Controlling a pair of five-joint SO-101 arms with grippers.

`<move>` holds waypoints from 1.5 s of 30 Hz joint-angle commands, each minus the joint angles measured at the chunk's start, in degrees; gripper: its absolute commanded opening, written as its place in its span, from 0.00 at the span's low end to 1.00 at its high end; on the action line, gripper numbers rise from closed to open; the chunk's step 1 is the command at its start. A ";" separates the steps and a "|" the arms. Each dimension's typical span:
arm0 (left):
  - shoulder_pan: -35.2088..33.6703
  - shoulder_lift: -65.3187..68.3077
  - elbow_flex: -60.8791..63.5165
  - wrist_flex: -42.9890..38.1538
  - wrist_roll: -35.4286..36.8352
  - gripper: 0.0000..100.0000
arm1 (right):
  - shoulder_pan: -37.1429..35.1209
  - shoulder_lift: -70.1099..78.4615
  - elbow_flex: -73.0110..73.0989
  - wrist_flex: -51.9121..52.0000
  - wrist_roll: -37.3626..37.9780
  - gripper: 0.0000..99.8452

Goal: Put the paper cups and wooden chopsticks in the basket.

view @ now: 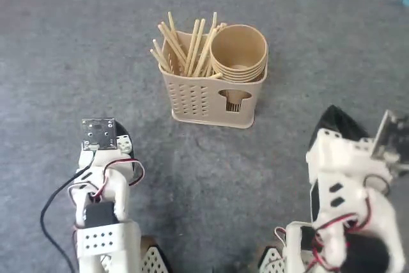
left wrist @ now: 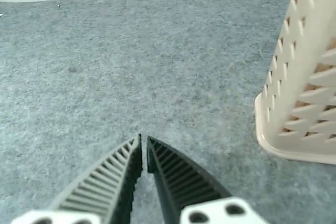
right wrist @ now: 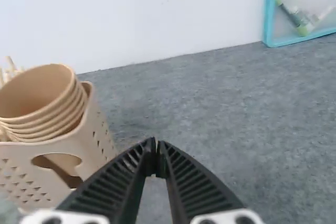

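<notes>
High view: the basket (view: 214, 97) stands upright on the grey mat (view: 77, 62). The wooden chopsticks (view: 188, 46) lean in the compartment on the left arm's side, and the stacked paper cups (view: 238, 52) sit in the other.
Left wrist view: the left gripper (left wrist: 144, 145), fingers pressed together and empty, hangs above the mat near the basket.
Right wrist view: the right gripper (right wrist: 156, 148), likewise closed on nothing, points past the basket. A blue-edged case (right wrist: 299, 14) lies by the wall.

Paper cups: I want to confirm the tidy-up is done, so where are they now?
In the high view the paper cups sit stacked in the right half of the basket, beside the wooden chopsticks leaning in its left half.
</notes>
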 commanded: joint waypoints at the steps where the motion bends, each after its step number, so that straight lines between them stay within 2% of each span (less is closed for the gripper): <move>1: 0.62 -1.14 -0.40 -1.41 -0.62 0.01 | 1.01 -7.87 8.97 -4.09 2.81 0.01; 6: 0.97 -6.59 -0.40 3.16 -0.53 0.01 | 1.10 -16.66 22.77 -8.75 3.34 0.01; 11: 1.85 -17.23 -0.66 14.51 -0.62 0.01 | 1.10 -21.67 33.58 -14.20 5.63 0.01; 18: 2.02 -15.82 -0.66 15.12 -0.70 0.01 | 3.21 -21.23 46.86 -24.66 8.00 0.01; 22: 6.24 -15.82 -0.66 19.60 -0.79 0.01 | 3.47 -20.62 56.70 -28.79 11.69 0.01; 29: 10.73 -15.82 -0.66 26.37 -0.70 0.01 | 3.21 -21.32 54.77 -13.58 11.78 0.01; 36: 3.34 -15.56 -0.66 31.21 -0.70 0.01 | 2.86 -21.32 55.30 -2.59 11.78 0.01; 45: 0.70 -15.82 -0.66 39.47 -0.26 0.01 | 3.12 -21.32 56.44 2.51 11.43 0.01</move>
